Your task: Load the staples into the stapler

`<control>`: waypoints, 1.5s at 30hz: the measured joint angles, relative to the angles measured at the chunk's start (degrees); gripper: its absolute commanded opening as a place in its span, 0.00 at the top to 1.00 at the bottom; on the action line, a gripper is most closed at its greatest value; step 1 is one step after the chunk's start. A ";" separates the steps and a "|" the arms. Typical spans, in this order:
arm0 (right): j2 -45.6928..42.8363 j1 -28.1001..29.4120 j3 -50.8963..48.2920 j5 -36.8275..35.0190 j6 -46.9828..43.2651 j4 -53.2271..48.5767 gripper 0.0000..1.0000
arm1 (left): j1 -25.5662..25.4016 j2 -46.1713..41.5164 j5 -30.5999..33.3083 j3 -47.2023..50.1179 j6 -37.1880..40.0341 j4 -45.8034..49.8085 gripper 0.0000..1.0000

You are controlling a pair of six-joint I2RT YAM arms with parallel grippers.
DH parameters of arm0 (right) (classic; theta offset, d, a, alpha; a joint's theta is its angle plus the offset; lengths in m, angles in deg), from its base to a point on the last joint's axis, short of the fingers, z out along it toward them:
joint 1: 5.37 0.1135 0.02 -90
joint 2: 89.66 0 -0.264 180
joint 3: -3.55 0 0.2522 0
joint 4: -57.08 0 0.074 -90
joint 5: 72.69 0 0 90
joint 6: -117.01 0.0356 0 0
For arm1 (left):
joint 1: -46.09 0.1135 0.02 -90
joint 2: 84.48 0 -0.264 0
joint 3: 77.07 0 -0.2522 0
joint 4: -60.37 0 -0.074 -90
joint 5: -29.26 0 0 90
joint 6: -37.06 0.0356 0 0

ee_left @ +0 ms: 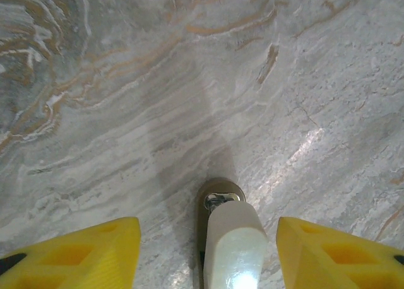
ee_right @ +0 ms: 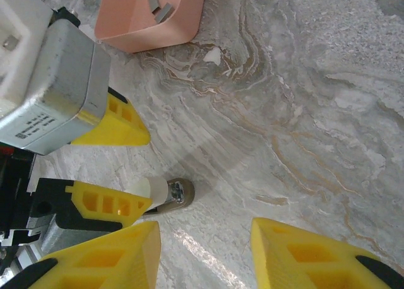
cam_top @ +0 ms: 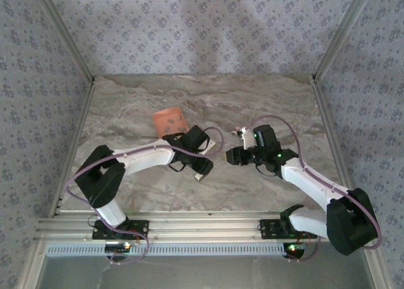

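Note:
The stapler (ee_left: pixel 230 238) lies on the marble table, its whitish top half over a brownish base with a metal tip. My left gripper (ee_left: pixel 207 231) is open and straddles it, one yellow finger on each side, neither touching. In the right wrist view the stapler (ee_right: pixel 172 193) pokes out between the left gripper's fingers (ee_right: pixel 104 204). My right gripper (ee_right: pixel 205 229) is open and empty, hovering just right of the stapler. The staples (ee_right: pixel 161 10) lie as small grey strips inside the salmon-orange tray (ee_right: pixel 136 33). From above, the left gripper (cam_top: pixel 201 166) and right gripper (cam_top: pixel 232 155) nearly meet at the table's centre.
The salmon tray (cam_top: pixel 169 120) stands just behind the left gripper. The marble table (cam_top: pixel 271 100) is walled in by patterned panels on three sides. An aluminium rail (cam_top: pixel 189 224) carries both arm bases at the near edge.

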 measured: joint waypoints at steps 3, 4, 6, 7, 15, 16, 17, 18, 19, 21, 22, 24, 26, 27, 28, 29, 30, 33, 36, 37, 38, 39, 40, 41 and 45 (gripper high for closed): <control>-0.13 -0.37 -0.72 0.26 0.13 0.00 0.58 | -0.46 1.05 -0.02 -0.96 0.00 1.22 0.45; -0.17 -0.50 -0.96 0.39 0.17 0.02 0.58 | -0.63 1.49 -0.15 -1.44 0.02 1.64 0.47; -0.22 -0.68 -1.22 0.57 0.39 0.00 0.59 | -0.63 2.38 -0.46 -2.21 0.17 2.08 0.48; -0.24 -0.79 -1.29 0.68 0.52 0.02 0.59 | -0.63 2.82 -0.66 -2.51 0.15 2.12 0.50; -0.66 -1.53 -1.55 1.53 0.96 0.04 0.59 | -0.63 5.14 -1.49 -3.98 0.15 2.99 0.53; -0.72 -1.66 -1.68 1.57 0.96 0.04 0.59 | -0.63 5.20 -1.49 -4.00 0.15 3.30 0.52; -0.72 -1.77 -1.75 1.70 0.96 0.02 0.59 | -0.63 5.20 -1.46 -4.00 0.15 3.63 0.52; -0.72 -1.81 -1.79 1.73 0.96 0.04 0.60 | -0.63 5.20 -1.46 -4.04 0.15 3.80 0.52; -0.72 -1.90 -1.86 1.88 0.94 0.04 0.60 | -0.63 5.22 -1.46 -4.09 0.15 3.82 0.54; -0.72 -2.01 -1.92 2.01 0.96 0.04 0.60 | -0.63 5.22 -1.46 -4.11 0.11 3.93 0.60; -0.72 -2.10 -1.99 2.05 0.96 0.07 0.60 | -0.63 5.25 -1.44 -4.11 0.20 3.96 0.63; -0.72 -2.27 -2.10 2.23 0.96 0.07 0.60 | -0.63 5.42 -1.51 -4.22 0.22 4.13 0.67; -0.74 -2.40 -2.12 2.47 0.96 0.02 0.60 | -0.63 5.53 -1.51 -4.44 0.35 4.46 0.74; -0.81 -2.54 -2.14 2.60 0.96 0.02 0.60 | -0.63 5.53 -1.51 -4.52 0.46 4.66 0.80; -0.96 -2.62 -2.16 2.67 0.96 0.04 0.60 | -0.63 5.53 -1.51 -4.68 0.59 4.81 0.85; -1.16 -2.78 -2.23 2.80 0.96 0.04 0.60 | -0.63 5.53 -1.49 -4.79 0.72 4.85 0.90; -1.46 -2.86 -2.29 2.80 0.96 0.09 0.60 | -0.63 5.51 -1.40 -4.81 0.76 4.81 0.92; -2.60 -3.02 -3.06 2.86 0.98 0.22 0.58 | -0.63 4.94 -1.20 -4.35 1.40 4.13 0.99; -2.89 -3.32 -3.45 3.56 1.18 0.26 0.57 | -0.63 2.34 -1.05 -2.03 3.21 1.16 1.00; -2.89 -3.50 -3.56 4.04 1.40 0.33 0.57 | -0.61 0.92 -1.16 -0.79 4.02 -0.24 1.00; -2.89 -3.74 -3.67 4.63 1.64 0.39 0.57 | -0.63 -0.96 -1.51 0.81 5.07 -1.99 1.00; -2.86 -3.91 -3.72 5.05 2.05 0.50 0.57 | -0.61 -3.06 -2.25 2.58 6.25 -4.07 1.00; -2.86 -4.07 -3.82 5.44 2.40 0.74 0.57 | -0.46 -4.92 -3.19 4.26 7.32 -6.12 1.00; -2.86 -4.26 -3.93 5.97 2.64 1.07 0.56 | -0.13 -7.13 -4.59 6.38 8.50 -8.85 1.00; -2.56 -5.14 -4.17 9.99 3.76 2.10 0.55 | 2.54 -16.52 -12.28 17.79 13.68 -23.30 1.00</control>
